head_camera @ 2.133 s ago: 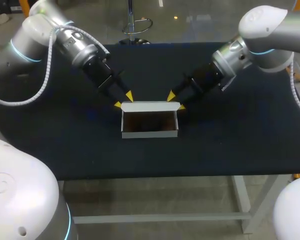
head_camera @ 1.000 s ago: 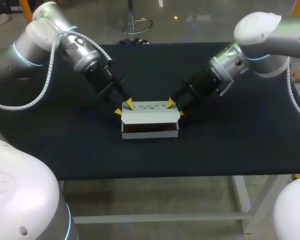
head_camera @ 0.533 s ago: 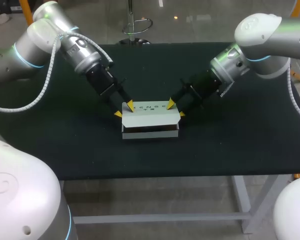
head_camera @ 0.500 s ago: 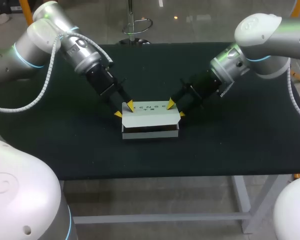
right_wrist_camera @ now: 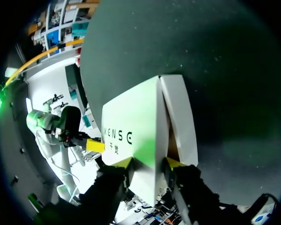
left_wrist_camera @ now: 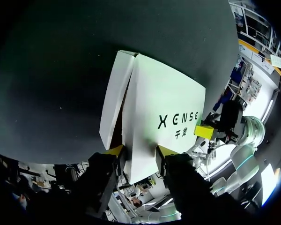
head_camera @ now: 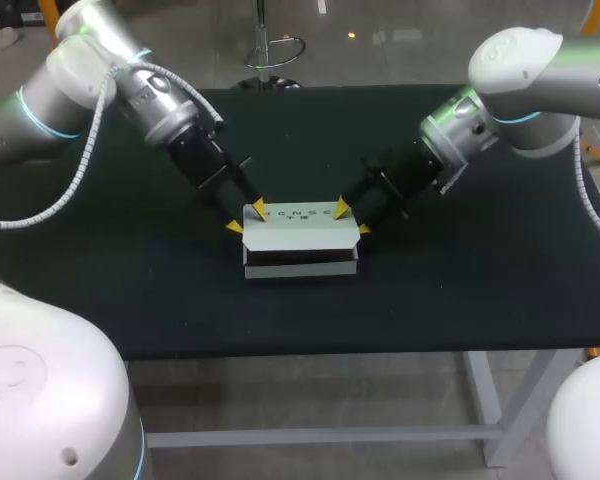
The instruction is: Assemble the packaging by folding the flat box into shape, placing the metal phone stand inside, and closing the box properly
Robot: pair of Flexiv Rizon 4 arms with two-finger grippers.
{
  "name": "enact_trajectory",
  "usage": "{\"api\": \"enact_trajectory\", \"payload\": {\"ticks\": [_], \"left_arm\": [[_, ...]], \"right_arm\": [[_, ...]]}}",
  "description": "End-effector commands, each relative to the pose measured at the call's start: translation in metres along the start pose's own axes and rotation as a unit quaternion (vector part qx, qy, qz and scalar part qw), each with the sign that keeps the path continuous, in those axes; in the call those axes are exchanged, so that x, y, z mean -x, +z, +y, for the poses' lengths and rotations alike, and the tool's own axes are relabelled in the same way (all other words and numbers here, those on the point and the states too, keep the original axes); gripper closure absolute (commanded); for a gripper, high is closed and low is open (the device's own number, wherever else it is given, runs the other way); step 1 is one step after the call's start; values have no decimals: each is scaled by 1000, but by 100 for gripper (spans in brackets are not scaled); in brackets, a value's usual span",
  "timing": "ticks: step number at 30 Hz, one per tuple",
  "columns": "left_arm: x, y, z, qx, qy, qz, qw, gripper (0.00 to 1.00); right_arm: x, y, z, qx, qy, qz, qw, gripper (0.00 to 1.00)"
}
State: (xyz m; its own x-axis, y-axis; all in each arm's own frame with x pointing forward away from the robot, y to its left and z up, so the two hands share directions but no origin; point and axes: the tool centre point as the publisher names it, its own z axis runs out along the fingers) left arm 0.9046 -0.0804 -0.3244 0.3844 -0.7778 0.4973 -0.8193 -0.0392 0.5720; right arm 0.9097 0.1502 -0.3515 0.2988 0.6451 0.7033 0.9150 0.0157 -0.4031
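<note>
The white cardboard box point(head_camera: 300, 262) stands erected at the middle of the black table point(head_camera: 460, 280), so the folding of the flat blank into shape looks done. Its printed lid point(head_camera: 300, 232) is tipped down over the opening but not shut: from the head view a dark slit shows between the lid's front edge and the front wall, and the left wrist view shows a brown gap beside the lid point(left_wrist_camera: 164, 108). The left gripper point(head_camera: 247, 217) sits at the lid's far-left corner and the right gripper point(head_camera: 351, 219) at its far-right corner. In each wrist view the jaws stand apart with the lid's end lying between the yellow tips, left gripper point(left_wrist_camera: 140, 151) and right gripper point(right_wrist_camera: 150, 163) alike, more a push than a pinch by my reading. The metal phone stand is nowhere in sight; whether it lies inside cannot be told. Left to do, as I judge: press the lid point(right_wrist_camera: 131, 126) flat and tuck its front flap in.
</note>
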Motion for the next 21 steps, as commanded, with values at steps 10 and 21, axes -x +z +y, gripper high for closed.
{"api": "enact_trajectory", "payload": {"ticks": [10, 21], "left_arm": [[8, -26, 27, -98, 30, -3, 995, 41], [-7, -39, 42, -166, 185, -69, 966, 0]], "right_arm": [[0, 1, 4, -5, -5, -2, 1000, 54], [0, 0, 5, -3, -4, -2, 1000, 53]]}}
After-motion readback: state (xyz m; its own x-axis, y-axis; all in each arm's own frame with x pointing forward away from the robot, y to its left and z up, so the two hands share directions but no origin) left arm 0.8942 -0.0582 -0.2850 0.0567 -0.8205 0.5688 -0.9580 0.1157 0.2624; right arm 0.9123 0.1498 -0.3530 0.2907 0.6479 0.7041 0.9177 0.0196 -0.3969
